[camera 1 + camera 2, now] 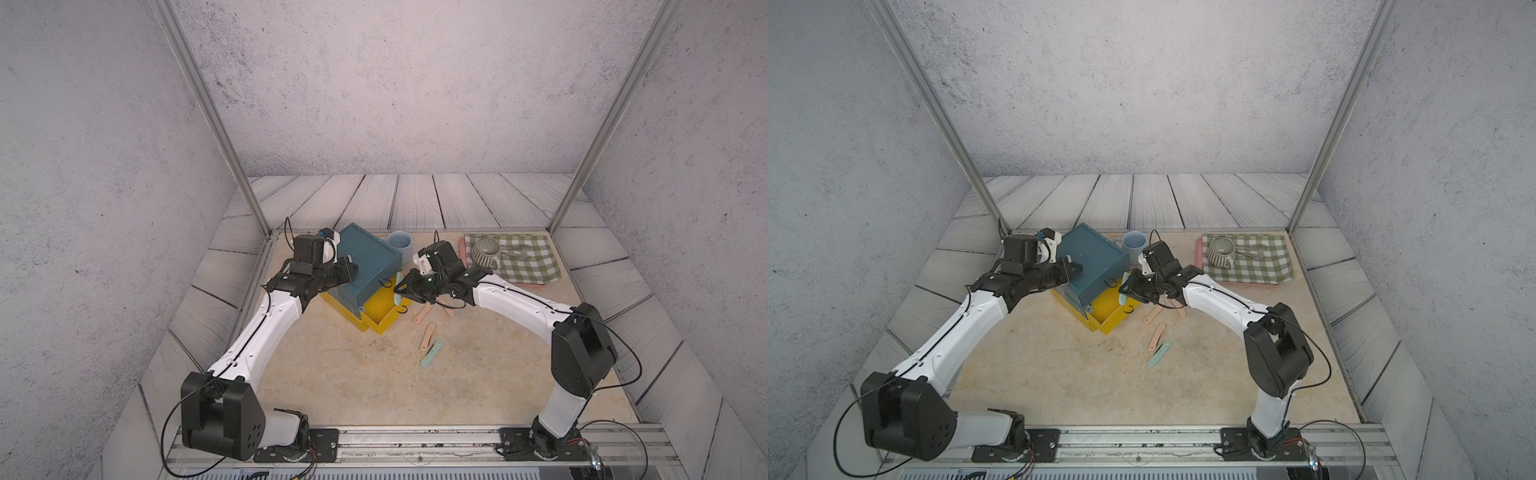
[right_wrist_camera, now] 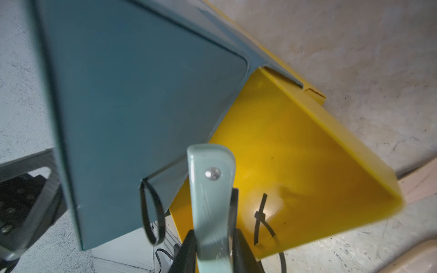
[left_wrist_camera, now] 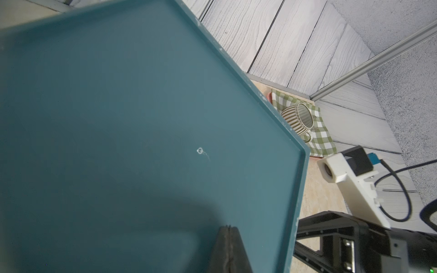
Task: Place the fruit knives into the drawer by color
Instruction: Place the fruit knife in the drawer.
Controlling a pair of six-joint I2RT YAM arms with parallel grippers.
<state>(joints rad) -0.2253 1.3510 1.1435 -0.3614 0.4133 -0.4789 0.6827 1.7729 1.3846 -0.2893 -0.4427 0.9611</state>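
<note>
Now right fingers point(image 2: 246, 255) clamp a mint knife point(image 2: 210, 201) lengthwise, riveted end toward the open yellow drawer point(image 2: 307, 165); left fingers point(image 3: 218, 257) together.

Mint knife point(image 2: 210, 201): lower end cut off by frame edge, between right gripper point(image 2: 212, 238) fingers; fingers mostly out of frame and blurred.
Left gripper point(image 3: 228, 238): only pressed-together tips visible, rest cut off.
Chest point(image 1: 365, 257): flank hidden behind left gripper's wrist.
Peach knife point(image 1: 448, 311): half covered under right gripper's wrist.
Utensil point(image 1: 515, 250) on checked cloth point(image 1: 528, 266) beyond right gripper: too small to identify.
</note>
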